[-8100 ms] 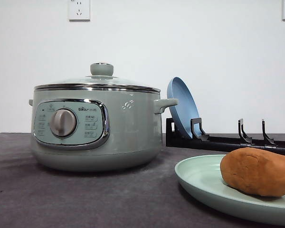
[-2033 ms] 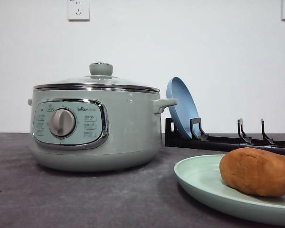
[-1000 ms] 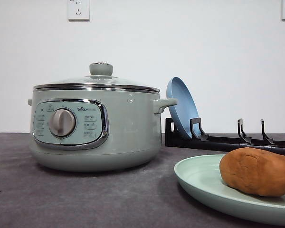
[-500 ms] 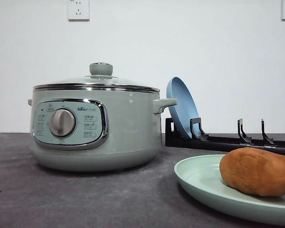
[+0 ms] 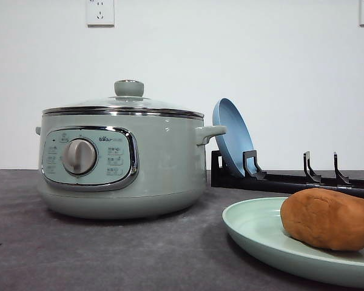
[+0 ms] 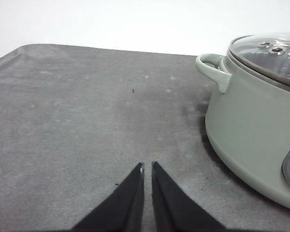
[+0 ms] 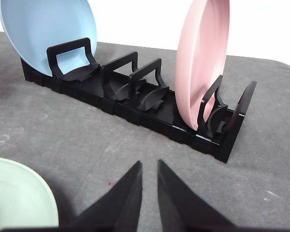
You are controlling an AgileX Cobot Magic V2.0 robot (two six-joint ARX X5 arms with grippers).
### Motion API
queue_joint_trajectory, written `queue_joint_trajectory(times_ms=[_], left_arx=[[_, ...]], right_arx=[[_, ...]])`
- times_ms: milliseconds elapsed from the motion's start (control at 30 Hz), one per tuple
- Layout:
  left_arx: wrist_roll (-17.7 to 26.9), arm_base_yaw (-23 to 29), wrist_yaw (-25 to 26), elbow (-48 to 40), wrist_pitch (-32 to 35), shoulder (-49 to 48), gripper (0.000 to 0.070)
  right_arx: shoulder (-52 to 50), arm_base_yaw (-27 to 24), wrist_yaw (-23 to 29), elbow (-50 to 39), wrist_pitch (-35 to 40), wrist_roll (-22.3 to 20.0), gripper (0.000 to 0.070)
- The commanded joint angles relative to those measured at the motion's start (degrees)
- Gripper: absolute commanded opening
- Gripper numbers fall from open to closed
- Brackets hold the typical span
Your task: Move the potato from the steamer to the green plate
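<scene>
The orange-brown potato (image 5: 329, 219) lies on the pale green plate (image 5: 255, 233) at the near right of the table. The sage-green steamer (image 5: 164, 170) stands at the left with its glass lid on, well apart from the plate. My left gripper (image 6: 147, 165) hovers low over bare grey table beside the steamer (image 6: 251, 125), its black fingers almost touching and holding nothing. My right gripper (image 7: 149, 163) is shut too, empty, with the green plate's rim (image 7: 19, 188) to one side and the dish rack just beyond it.
A black dish rack (image 5: 291, 180) runs along the back right. It holds an upright blue plate (image 5: 230, 136) and, in the right wrist view, a pink plate (image 7: 203, 63) at the other end of the rack (image 7: 135, 106). Grey cloth covers the table.
</scene>
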Motion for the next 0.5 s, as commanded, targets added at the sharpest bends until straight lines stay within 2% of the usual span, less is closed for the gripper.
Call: queue_joint_trajectory(times_ms=[0,467], left_arx=[[-0.14,-0.04,-0.13,-1.20,0.90,0.09,0.0025],[-0.14,-0.04,-0.13,-1.18,0.88,0.09,0.0025]], right_arx=[[-0.02,-0.09,0.17,-0.26,0.68,-0.24,0.0049],[-0.02,-0.09,0.17,-0.26,0.68,-0.24,0.0048]])
